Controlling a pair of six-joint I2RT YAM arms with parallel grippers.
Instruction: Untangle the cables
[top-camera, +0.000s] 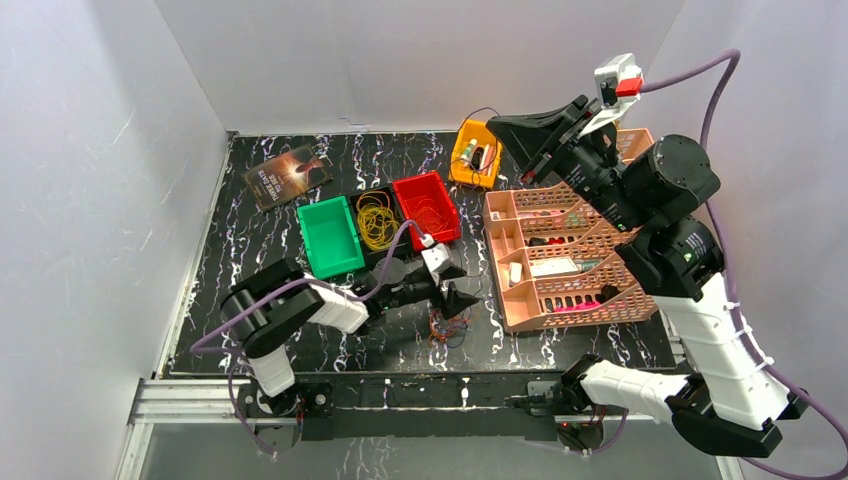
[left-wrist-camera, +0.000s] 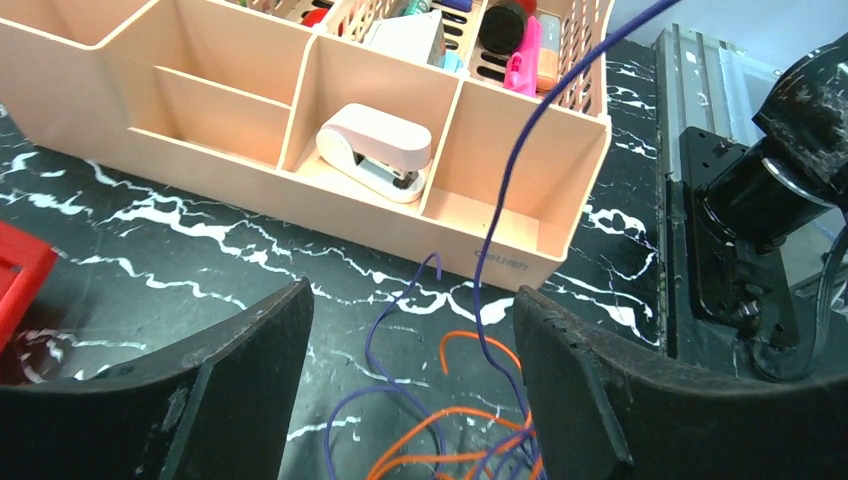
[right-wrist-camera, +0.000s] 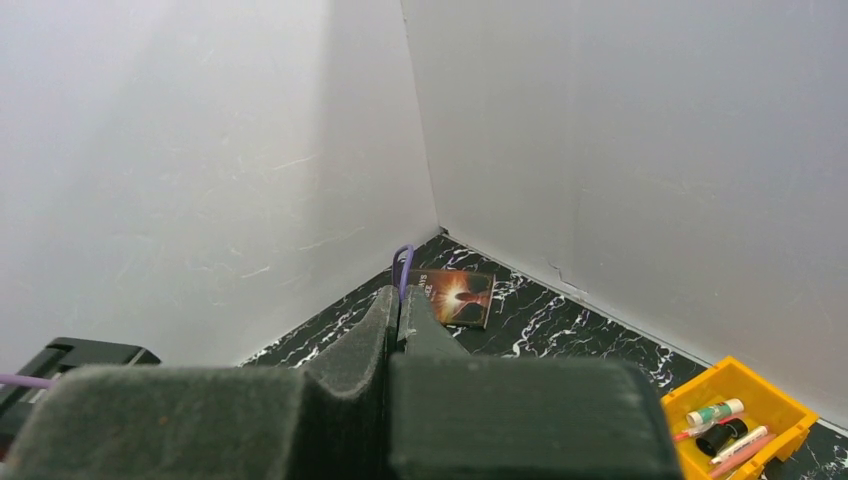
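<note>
The cables (top-camera: 447, 325) lie as a small tangle of orange and purple wires (left-wrist-camera: 480, 440) on the black marbled table, just left of the peach organizer. My left gripper (left-wrist-camera: 412, 292) hangs low over them, open, with one finger on each side of the loops and nothing pinched; in the top view the left gripper (top-camera: 462, 285) sits just above the tangle. One purple cable (left-wrist-camera: 500, 200) rises from the tangle up and out of the frame. My right gripper (top-camera: 492, 123) is raised high at the back, shut (right-wrist-camera: 398, 295) on a purple cable end (right-wrist-camera: 402, 265) that pokes out past its tips.
The peach organizer (top-camera: 505, 300) with a white stapler (left-wrist-camera: 375, 150) and pens stands right of the tangle. Green (top-camera: 330, 235), black (top-camera: 375, 220) and red (top-camera: 428, 205) bins sit behind the left arm. A yellow bin (top-camera: 475, 150) and a book (top-camera: 288, 172) lie at the back.
</note>
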